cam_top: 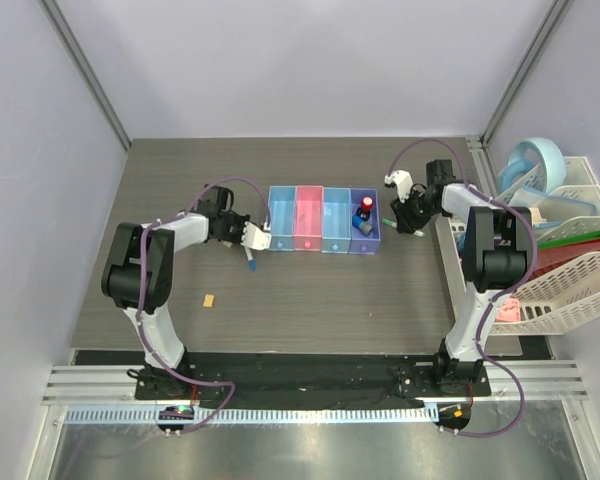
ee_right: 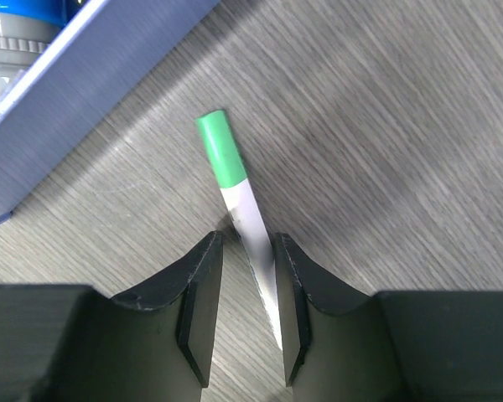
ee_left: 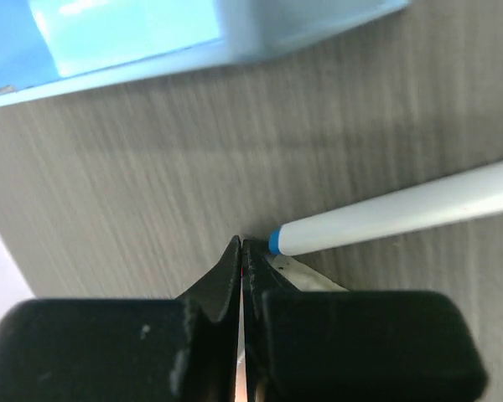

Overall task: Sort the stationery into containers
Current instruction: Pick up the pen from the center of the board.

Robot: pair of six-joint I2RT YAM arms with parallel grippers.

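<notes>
The containers (cam_top: 308, 225) are a joined row of bins: light blue, pink, light blue and darker blue. A red-capped black bottle (cam_top: 365, 208) stands in the darker blue one. My left gripper (cam_top: 250, 246) is shut with nothing in it, low at the table (ee_left: 241, 248). The blue end of a white pen (ee_left: 402, 211) touches its right fingertip, just below the left light blue bin (ee_left: 151, 33). My right gripper (ee_right: 247, 241) is open astride the green-tipped white pen (ee_right: 235, 180). That pen lies against the right finger, beside the darker blue bin (ee_right: 84, 92). A tan block (cam_top: 210, 299) lies on the table at front left.
A white rack basket (cam_top: 570, 280) with folders and a light blue roll stands off the table's right edge, close behind my right arm. A pink item (cam_top: 510, 310) shows under its near corner. Grey walls close the left, back and right sides.
</notes>
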